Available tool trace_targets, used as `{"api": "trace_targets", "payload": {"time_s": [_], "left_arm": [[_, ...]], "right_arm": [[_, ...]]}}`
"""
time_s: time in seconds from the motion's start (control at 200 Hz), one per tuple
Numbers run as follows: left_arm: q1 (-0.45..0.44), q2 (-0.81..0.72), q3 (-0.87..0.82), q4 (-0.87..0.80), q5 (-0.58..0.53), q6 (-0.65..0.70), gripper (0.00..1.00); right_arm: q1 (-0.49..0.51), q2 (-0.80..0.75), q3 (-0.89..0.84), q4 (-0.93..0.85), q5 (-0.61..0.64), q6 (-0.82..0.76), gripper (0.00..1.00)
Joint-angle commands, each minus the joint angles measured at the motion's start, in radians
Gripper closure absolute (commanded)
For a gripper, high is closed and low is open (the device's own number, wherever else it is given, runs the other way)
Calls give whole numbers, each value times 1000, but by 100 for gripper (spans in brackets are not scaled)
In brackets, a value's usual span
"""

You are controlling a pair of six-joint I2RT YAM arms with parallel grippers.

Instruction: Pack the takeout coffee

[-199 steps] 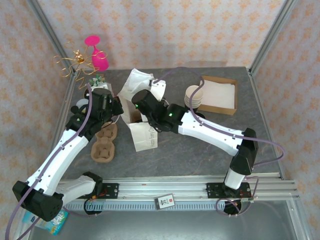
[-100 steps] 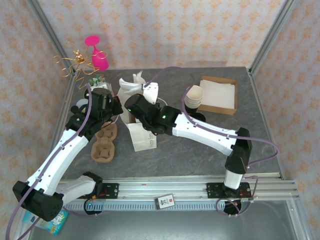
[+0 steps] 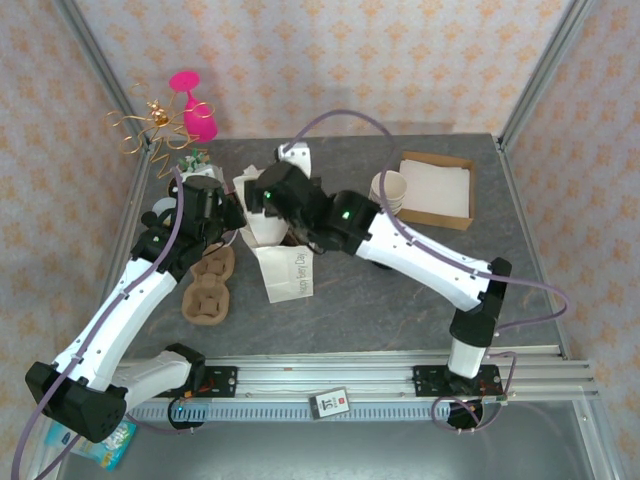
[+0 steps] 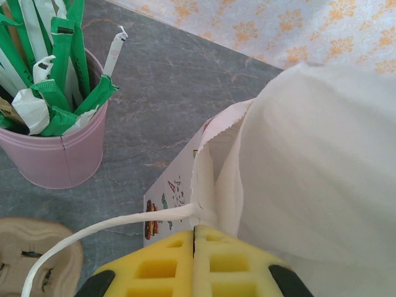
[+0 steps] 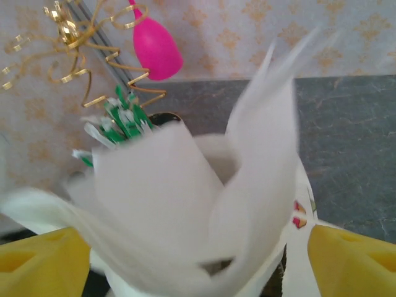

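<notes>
Left gripper (image 4: 193,238) pinched shut on the serrated edge of the white paper bag (image 4: 309,154), lower centre. Right gripper (image 5: 198,260): yellow pads (image 5: 349,260) wide apart at the bottom corners, astride the creased bag top. I can't tell where the coffee cup is.

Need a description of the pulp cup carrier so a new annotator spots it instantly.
On the grey table, look at the left half, just left of the open white bag standing mid-table. The cup carrier is the tan moulded-pulp tray there. Its round dimpled wells set it apart from the smooth bag and the straight-walled cardboard box.
</notes>
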Motion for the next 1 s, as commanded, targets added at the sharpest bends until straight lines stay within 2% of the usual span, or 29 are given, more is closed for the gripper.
{"api": "trace_targets", "payload": {"time_s": [0.0,0.15,0.24,0.365,0.44,0.581,0.671,0.741,0.826,0.886,0.996], "left_arm": [[7,0,24,15,21,-14,92],[7,-6,28,13,24,-15,92],[8,-5,29,18,33,-18,92],[7,-7,30,19,38,-19,92],[7,-7,34,18,36,-18,92],[7,-10,36,27,40,-19,92],[8,-3,43,28,46,-17,87],[6,2,63,18,38,-11,81],[8,-2,82,17,35,-4,71],[9,-5,103,19,36,1,60],[8,-9,159,6,35,10,47]], "right_arm": [[-41,50,115,-142,-55,-34,20],[-53,167,278,-222,-120,-104,32],[-74,233,344,-291,-100,-84,50],[-78,259,326,-310,-105,-88,68],[-79,266,296,-338,-84,-80,75],[-80,272,246,-341,-152,-81,81],[-79,261,299,-339,-141,-76,80],[-79,233,314,-310,-153,-87,64],[-80,189,312,-267,-156,-102,59],[-87,159,315,-247,-139,-102,48],[-103,93,284,-201,-99,-105,38]]}}
